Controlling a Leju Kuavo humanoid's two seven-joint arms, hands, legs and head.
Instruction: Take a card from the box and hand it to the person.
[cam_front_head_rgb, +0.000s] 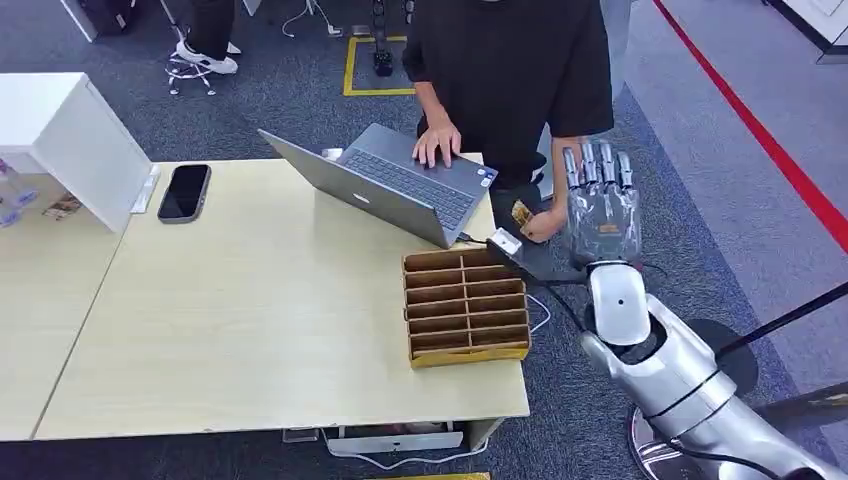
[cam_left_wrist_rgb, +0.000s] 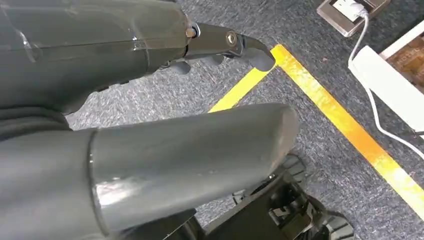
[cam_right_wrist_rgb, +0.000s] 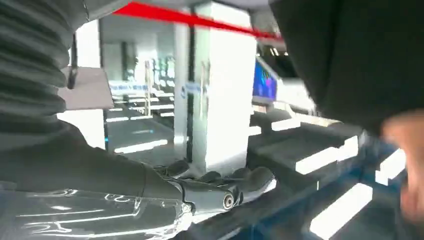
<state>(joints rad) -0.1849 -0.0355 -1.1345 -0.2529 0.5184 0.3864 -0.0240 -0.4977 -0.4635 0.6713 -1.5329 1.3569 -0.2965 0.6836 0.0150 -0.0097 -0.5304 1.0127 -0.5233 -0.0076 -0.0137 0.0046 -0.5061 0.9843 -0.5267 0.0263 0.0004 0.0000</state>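
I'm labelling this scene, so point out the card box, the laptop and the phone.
card box (cam_front_head_rgb: 466, 306): head view, on a middle divider.
laptop (cam_front_head_rgb: 425, 187): head view, on the keyboard.
phone (cam_front_head_rgb: 184, 191): head view, on the middle of its dark screen.

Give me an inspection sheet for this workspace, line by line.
Surface: light wooden table.
Job's things: slotted cardboard box at the table's right edge; person's hand holds a small card-like thing.
Clutter: open laptop, black phone, white box.
Hands: right hand raised, fingers spread, holding nothing; left hand hangs over the floor, grip unclear.
Cables: white cable on the carpet.
Surroundings: carpet with yellow tape.
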